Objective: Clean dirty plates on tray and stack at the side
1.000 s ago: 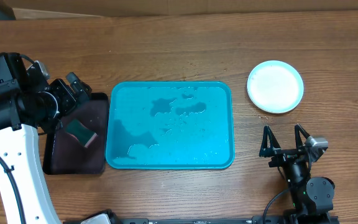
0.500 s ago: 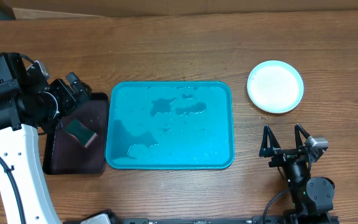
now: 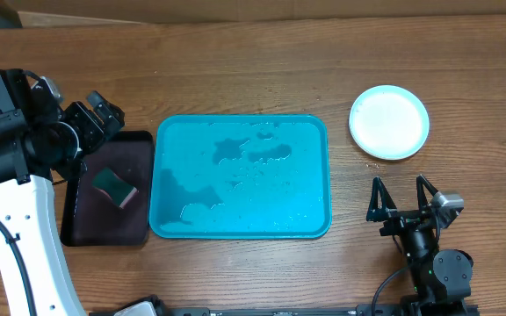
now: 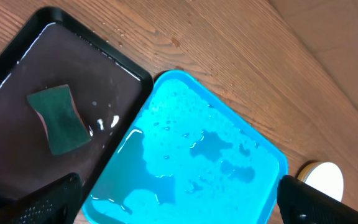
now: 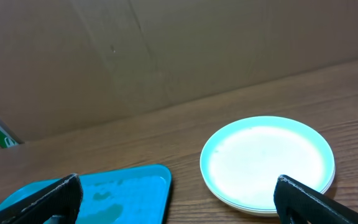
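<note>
- The plates (image 3: 389, 122) are stacked apart from the wet tray (image 3: 240, 175); the top plate is white and pale-rimmed, and those beneath are mostly hidden.
- The left tool (image 3: 105, 114) and right tool (image 3: 399, 184) are spread wide, with nothing gripped.

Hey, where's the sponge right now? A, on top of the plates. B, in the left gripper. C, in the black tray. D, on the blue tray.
C: the sponge lies flat in the black tray, with nothing gripping it.
</note>
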### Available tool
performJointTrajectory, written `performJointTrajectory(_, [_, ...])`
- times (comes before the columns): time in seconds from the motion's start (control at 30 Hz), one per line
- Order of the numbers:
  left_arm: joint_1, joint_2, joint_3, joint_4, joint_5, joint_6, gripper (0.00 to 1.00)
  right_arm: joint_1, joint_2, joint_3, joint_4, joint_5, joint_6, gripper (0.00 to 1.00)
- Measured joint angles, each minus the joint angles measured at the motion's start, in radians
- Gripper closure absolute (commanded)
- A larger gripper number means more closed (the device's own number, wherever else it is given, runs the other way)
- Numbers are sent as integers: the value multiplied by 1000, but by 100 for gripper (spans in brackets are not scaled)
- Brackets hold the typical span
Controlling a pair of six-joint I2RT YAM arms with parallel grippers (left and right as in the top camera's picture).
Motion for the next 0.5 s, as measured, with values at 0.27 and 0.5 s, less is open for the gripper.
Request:
performJointTrajectory(0.27, [0,0,0,-43,-18,-3,0,0,0,0,0,0,0,0])
performJointTrajectory(0.5, [0,-5,-13,-166,-74,31,0,0,0,0,0,0,0,0])
